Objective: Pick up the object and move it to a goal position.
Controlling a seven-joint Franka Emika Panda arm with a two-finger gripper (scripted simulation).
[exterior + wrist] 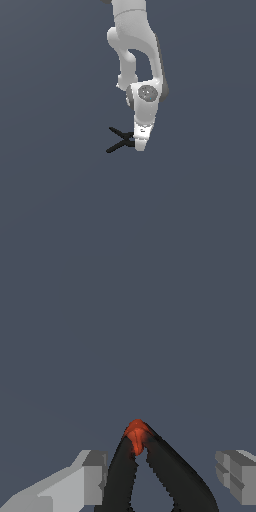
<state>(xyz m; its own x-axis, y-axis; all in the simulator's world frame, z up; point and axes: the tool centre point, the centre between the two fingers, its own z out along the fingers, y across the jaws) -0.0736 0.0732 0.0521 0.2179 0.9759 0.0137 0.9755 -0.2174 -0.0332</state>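
Straddling the black spring clamp (150, 471), the gripper (162, 476) has its fingers (92, 476) spread wide on either side of the handles, closed on nothing yet; one pad sits just beside a handle, the other farther off. In the exterior view the clamp (119, 140) lies at the gripper, handles pointing toward nine o'clock from the fingers, likely positioned so closing pinches near the red-orange tip (136, 436).

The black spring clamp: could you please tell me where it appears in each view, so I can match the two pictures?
Exterior view: the black clamp lies just below centre, its handles splaying towards the exterior view's left of the gripper.
Wrist view: it sits between the two fingers, red-orange tip pointing away.
Shared landmark: the white gripper at the clamp.
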